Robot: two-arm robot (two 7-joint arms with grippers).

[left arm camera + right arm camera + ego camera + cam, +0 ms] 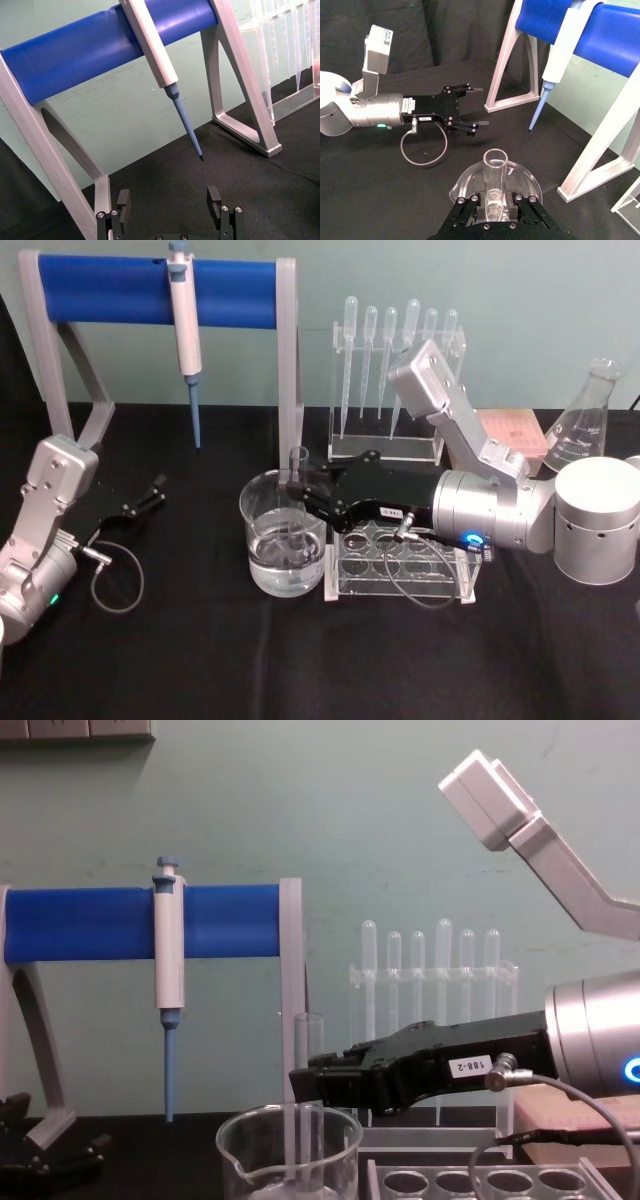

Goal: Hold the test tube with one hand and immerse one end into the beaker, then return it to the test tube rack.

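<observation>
The head view looks forward and down from high up. It takes in the whole black table (200, 660), with the beaker (258, 540) near the middle and the blue-barred stand (110, 290) at the back left. The chest view sits low and close, looking level across the table, so the beaker shows from the side at the bottom edge. The left wrist view looks out past the left gripper (169, 199), close under the stand and its hanging pipettor (150, 45). The right wrist view looks along the right gripper (495, 209), over the test tube (495, 167) and beaker, toward the left gripper farther off. All four views share the stand and pipettor.
</observation>
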